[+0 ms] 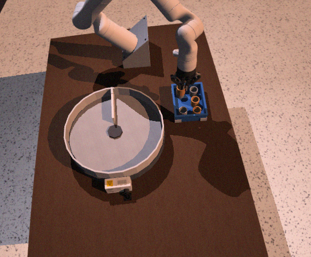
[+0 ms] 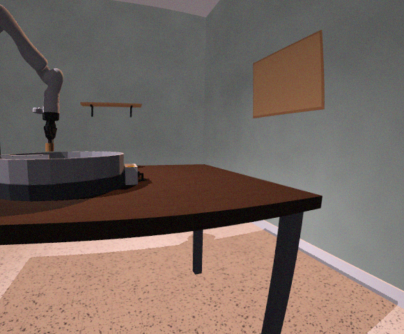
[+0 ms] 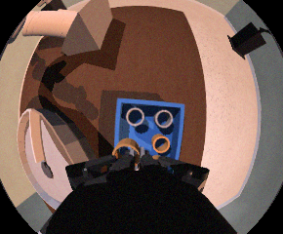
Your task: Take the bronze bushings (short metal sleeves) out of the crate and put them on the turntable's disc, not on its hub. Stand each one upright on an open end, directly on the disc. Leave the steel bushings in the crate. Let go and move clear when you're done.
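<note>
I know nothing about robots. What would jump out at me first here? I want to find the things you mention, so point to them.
Probably the big round turntable (image 1: 91,167) (image 2: 56,170) (image 3: 22,146), walled like a drum and wide across the brown table. Then the pale arm (image 1: 186,56) (image 2: 52,97) reaching down, its black hand (image 1: 184,86) (image 2: 49,140) (image 3: 137,152) pinching an orange bushing (image 1: 180,92) (image 2: 49,147) (image 3: 126,145) over the bright blue crate (image 1: 205,99) (image 3: 181,128), where more short sleeves stand.
</note>
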Controlling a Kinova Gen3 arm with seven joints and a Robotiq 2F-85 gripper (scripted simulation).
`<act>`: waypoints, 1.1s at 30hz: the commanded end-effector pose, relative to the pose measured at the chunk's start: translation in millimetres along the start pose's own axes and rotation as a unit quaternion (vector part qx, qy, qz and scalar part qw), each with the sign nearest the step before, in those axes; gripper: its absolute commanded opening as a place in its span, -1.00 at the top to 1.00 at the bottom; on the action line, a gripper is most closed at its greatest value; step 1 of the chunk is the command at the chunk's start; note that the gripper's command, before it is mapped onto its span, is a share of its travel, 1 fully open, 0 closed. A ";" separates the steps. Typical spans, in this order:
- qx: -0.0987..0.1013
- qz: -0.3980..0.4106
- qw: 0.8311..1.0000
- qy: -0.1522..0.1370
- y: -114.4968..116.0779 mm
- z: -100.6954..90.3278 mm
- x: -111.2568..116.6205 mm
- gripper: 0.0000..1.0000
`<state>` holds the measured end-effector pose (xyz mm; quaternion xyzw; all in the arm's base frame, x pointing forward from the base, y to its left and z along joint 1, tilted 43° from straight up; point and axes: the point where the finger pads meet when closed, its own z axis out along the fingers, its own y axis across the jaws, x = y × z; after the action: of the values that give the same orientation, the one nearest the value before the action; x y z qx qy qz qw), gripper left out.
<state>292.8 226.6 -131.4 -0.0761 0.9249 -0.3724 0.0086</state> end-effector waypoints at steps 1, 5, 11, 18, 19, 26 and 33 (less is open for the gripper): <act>-0.007 -0.001 1.000 -0.005 4.0 -16.4 -1.8 1.00; -0.007 -0.001 1.000 -0.005 3.9 -26.8 -1.7 1.00; -0.007 -0.001 1.000 -0.005 3.8 -32.4 -1.6 1.00; -0.007 -0.001 1.000 -0.005 3.7 -34.3 -1.6 1.00; -0.007 -0.001 1.000 -0.005 3.7 -34.3 -1.6 1.00; -0.007 -0.001 1.000 -0.005 3.7 -34.3 -1.6 1.00; -0.007 -0.001 1.000 -0.005 3.7 -34.3 -1.6 1.00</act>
<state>291.3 252.0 -109.7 -0.0787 0.9271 -0.3662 0.0119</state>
